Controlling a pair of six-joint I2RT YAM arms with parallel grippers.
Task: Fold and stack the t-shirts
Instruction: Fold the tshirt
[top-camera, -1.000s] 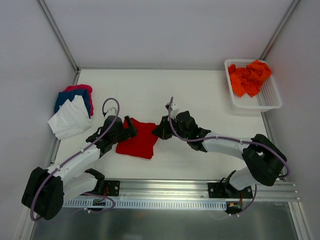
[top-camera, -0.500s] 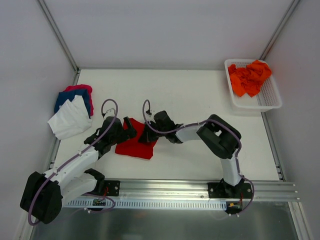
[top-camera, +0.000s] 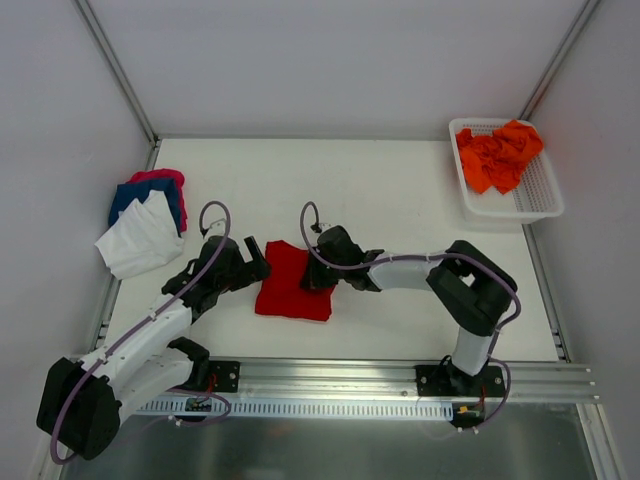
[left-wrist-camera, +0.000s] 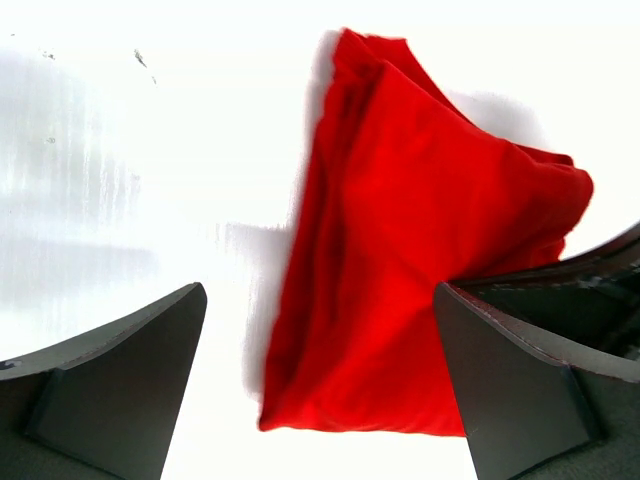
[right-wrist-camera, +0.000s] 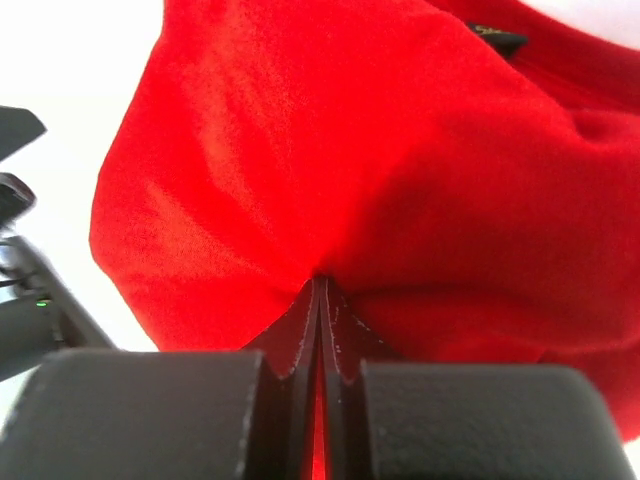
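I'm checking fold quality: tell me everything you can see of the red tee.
The red tee is plain soft cloth, folded into a compact, slightly rumpled rectangle lying on the white table, mid-front. The right gripper is shut, pressing down on its middle; the open left gripper sits beside its left edge.

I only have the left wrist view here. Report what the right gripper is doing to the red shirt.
Observer: The right gripper is shut, pressing down on the red t-shirt.
Operator: Now tell me what lies left of it.
Observer: Far left, a white t-shirt lies partly over a blue one, with a pink one behind.
Operator: And on the right.
Observer: Orange t-shirts sit crumpled in the white basket at the far right corner.
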